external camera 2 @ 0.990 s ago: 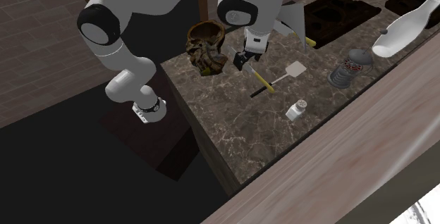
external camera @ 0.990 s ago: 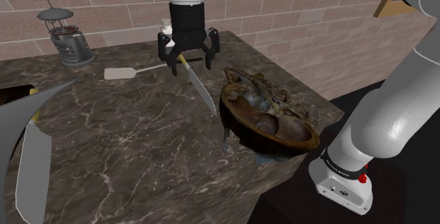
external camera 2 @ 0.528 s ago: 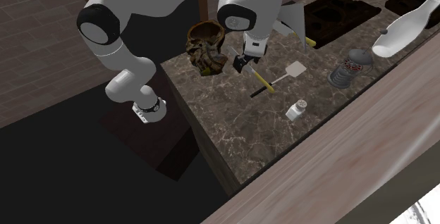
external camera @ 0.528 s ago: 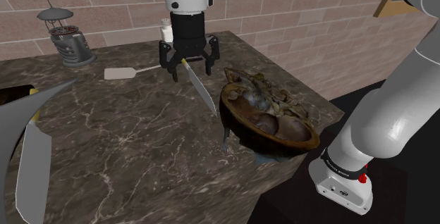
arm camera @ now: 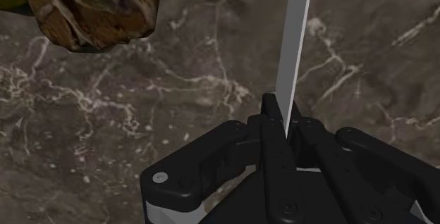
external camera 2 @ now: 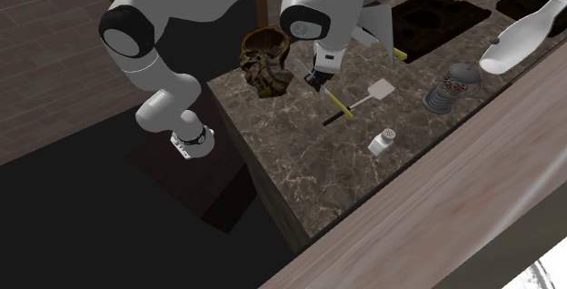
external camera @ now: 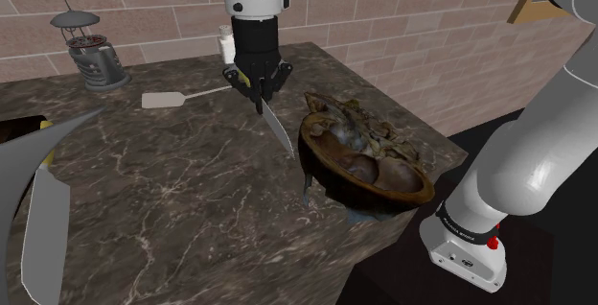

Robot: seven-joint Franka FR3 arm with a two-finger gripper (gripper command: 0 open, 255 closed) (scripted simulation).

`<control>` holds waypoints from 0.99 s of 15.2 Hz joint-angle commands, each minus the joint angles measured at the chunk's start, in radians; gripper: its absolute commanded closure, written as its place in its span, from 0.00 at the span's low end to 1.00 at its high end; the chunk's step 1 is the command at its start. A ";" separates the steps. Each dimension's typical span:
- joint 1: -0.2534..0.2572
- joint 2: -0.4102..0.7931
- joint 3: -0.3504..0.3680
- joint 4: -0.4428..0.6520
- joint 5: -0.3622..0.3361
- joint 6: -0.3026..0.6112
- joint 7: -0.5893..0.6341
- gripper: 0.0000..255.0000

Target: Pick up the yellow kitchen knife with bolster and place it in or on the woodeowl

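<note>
Hand (external camera: 257, 86) clasps knife (external camera: 279, 130), blade tip beside bowl (external camera: 326, 165) rim.

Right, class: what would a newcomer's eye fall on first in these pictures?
Probably the black gripper, shut on a knife whose long grey blade slants down toward the rough brown bowl. The bowl is on the right of the dark veined counter in the shoulder view. After that, a big grey cleaver looms at that view's lower left.
</note>
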 commanded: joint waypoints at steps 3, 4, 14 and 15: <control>0.000 0.000 0.000 0.000 0.000 0.000 0.000 1.00; 0.000 0.000 0.000 0.000 0.000 0.000 0.000 1.00; 0.000 0.021 0.001 0.142 -0.011 -0.123 0.018 1.00; 0.000 0.024 0.001 0.160 -0.013 -0.137 0.021 1.00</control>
